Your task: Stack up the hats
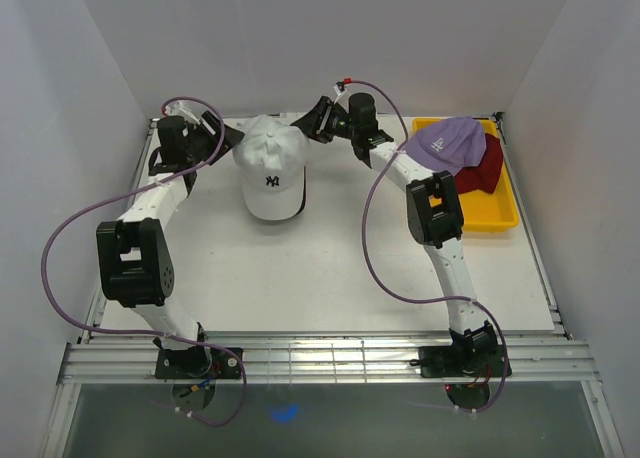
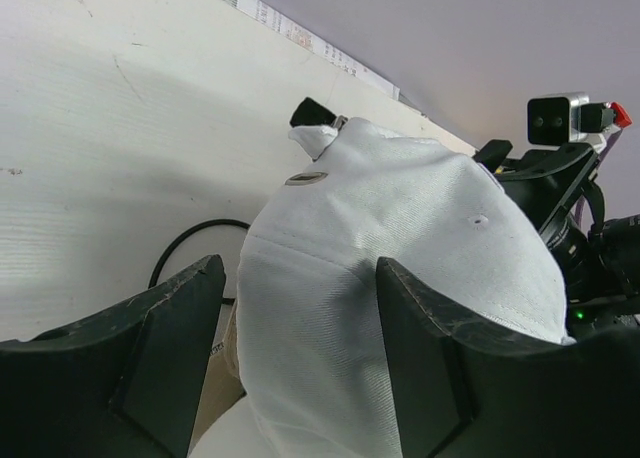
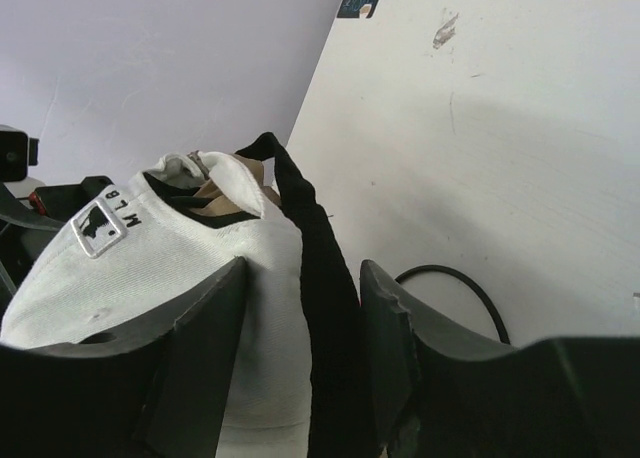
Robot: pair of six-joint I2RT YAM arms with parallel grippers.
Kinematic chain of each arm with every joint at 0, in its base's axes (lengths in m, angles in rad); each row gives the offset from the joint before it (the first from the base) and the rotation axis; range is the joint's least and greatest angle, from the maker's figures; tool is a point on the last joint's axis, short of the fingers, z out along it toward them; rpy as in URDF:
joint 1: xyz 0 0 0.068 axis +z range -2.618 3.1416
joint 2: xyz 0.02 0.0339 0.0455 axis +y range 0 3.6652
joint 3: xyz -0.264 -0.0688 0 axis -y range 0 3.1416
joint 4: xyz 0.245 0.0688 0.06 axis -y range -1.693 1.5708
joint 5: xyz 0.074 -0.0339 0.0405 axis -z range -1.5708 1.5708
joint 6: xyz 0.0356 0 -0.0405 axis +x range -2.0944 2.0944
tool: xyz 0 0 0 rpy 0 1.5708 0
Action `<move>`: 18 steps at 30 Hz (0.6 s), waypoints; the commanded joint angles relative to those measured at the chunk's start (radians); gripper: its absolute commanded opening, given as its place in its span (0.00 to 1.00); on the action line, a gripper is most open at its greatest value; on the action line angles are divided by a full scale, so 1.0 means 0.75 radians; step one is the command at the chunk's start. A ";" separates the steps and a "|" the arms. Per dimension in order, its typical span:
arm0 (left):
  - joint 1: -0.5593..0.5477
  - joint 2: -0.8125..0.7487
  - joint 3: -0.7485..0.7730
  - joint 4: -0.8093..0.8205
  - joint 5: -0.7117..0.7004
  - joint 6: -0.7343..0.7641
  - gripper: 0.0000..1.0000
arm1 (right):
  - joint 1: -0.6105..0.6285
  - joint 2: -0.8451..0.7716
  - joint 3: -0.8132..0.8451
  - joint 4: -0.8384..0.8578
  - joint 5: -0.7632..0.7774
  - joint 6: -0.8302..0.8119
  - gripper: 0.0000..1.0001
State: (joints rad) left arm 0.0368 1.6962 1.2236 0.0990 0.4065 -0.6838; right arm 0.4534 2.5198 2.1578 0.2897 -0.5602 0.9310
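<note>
You see white cap (image 1: 270, 168) near tabletop (image 1: 330, 268) far edge; left fingers (image 2: 170, 348) spread astride it; right fingers (image 3: 400, 348) around cap edge, grip: cannot tell.

This is a robotics lab cell, not a home or a shop. My left arm (image 1: 135, 248) and right arm (image 1: 435, 213) are mounted on an aluminium rail (image 1: 330, 358) along the bottom of the overhead view. The table (image 1: 330, 268) is a bare white board, boxed in by plain white walls (image 1: 60, 98) at the left, right and top. Purple cables (image 1: 366, 233) loop loose from both arms. A yellow bin (image 1: 495, 213) sits at the right, and a small printed sticker (image 3: 358, 3) marks the table's far edge.
</note>
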 commanded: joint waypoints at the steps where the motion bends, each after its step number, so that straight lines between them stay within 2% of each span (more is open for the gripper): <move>1: -0.012 -0.026 0.072 -0.126 0.006 0.063 0.73 | -0.034 -0.099 -0.018 0.047 0.004 0.031 0.56; 11: 0.012 -0.059 0.125 -0.199 0.014 0.090 0.76 | -0.052 -0.228 -0.110 0.064 0.027 0.059 0.75; 18: 0.037 -0.079 0.144 -0.210 0.061 0.100 0.77 | -0.069 -0.288 -0.122 0.019 0.031 0.072 0.80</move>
State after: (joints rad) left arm 0.0544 1.6943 1.2942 -0.0334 0.4206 -0.6304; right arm 0.4061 2.3875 2.0678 0.2897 -0.5449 0.9855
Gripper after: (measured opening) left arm 0.770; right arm 0.795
